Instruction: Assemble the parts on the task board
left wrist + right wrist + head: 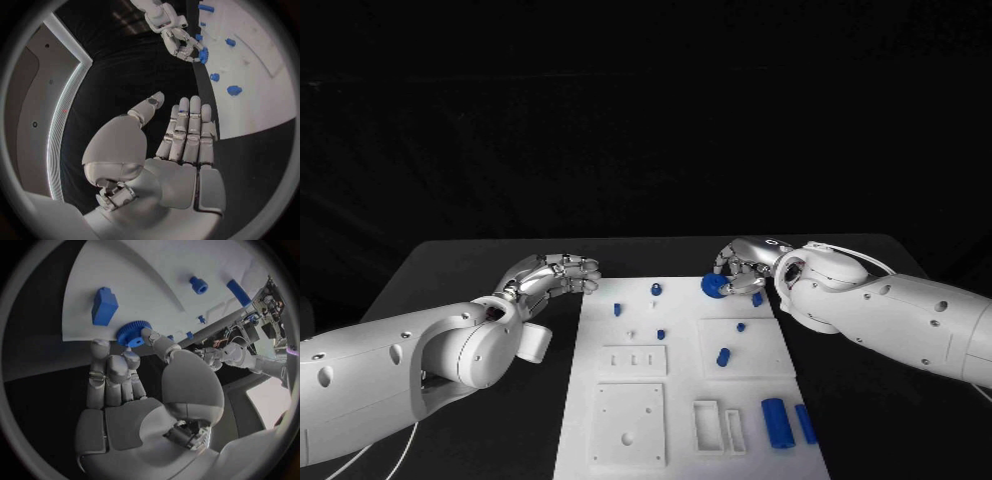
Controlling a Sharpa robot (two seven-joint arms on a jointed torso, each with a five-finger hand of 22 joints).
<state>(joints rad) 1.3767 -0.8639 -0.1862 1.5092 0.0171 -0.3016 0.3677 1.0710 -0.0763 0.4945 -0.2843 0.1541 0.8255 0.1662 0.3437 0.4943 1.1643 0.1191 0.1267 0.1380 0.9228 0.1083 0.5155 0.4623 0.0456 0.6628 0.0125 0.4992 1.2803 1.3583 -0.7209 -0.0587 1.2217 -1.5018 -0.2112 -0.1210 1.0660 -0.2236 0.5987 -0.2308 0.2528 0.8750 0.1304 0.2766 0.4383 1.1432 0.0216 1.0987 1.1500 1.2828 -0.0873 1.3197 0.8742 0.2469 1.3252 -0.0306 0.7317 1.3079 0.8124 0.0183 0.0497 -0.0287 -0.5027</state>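
My right hand [740,268] pinches a blue gear [714,287] between thumb and fingertips [134,356], at the far edge of the task board [635,330] near its far right corner. My left hand [557,275] holds nothing; its fingers [187,131] lie straight and side by side, thumb a little apart, over the black table [459,265] just off the board's far left corner. On the board, a blue block [104,305] lies close by the gear. Two long blue pieces [788,421] lie side by side at the near right corner, beside a rectangular recess. A small blue peg [653,290] stands near the far edge, and another blue piece [724,356] sits toward the right edge.
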